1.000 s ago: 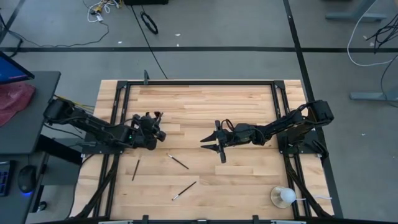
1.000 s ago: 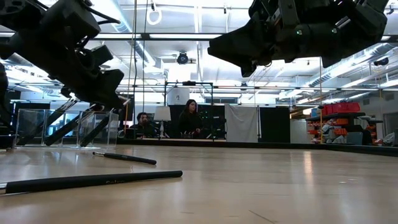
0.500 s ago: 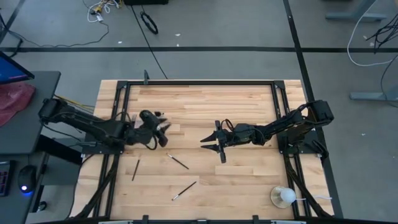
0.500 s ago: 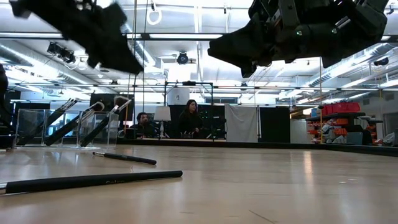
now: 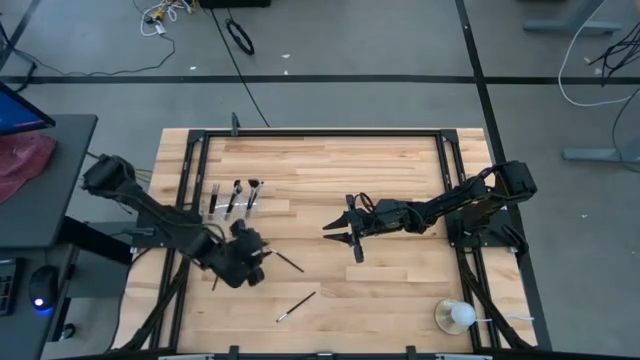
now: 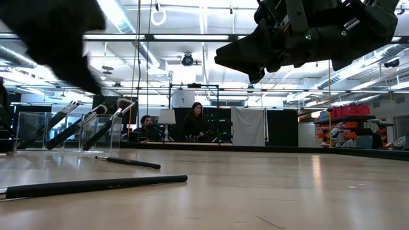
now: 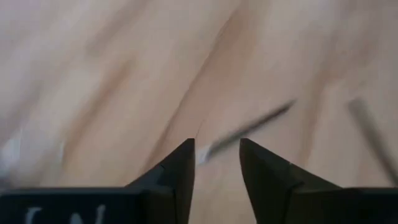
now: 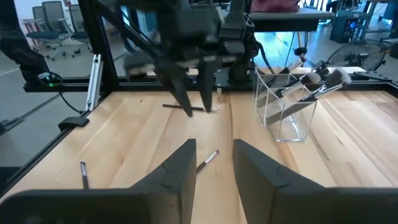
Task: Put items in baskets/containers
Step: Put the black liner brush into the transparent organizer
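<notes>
i have the left gripper [image 5: 250, 262] over a loose brush [image 5: 288, 261], jaws spread and empty; next i drop and pinch it for the holder [image 5: 232, 200]. right gripper [image 5: 340, 232] waits mid-table, jaws parted.

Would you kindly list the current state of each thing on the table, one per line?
Clear holder: upright, holding several brushes.
Brushes in the holder: leaning, bristle ends up.
Loose brushes: three lying flat on the table.
Left gripper: open, empty, above the loose brushes.
Right gripper: open, empty, hovering mid-table.
White round object: resting at the table's near right corner.
</notes>
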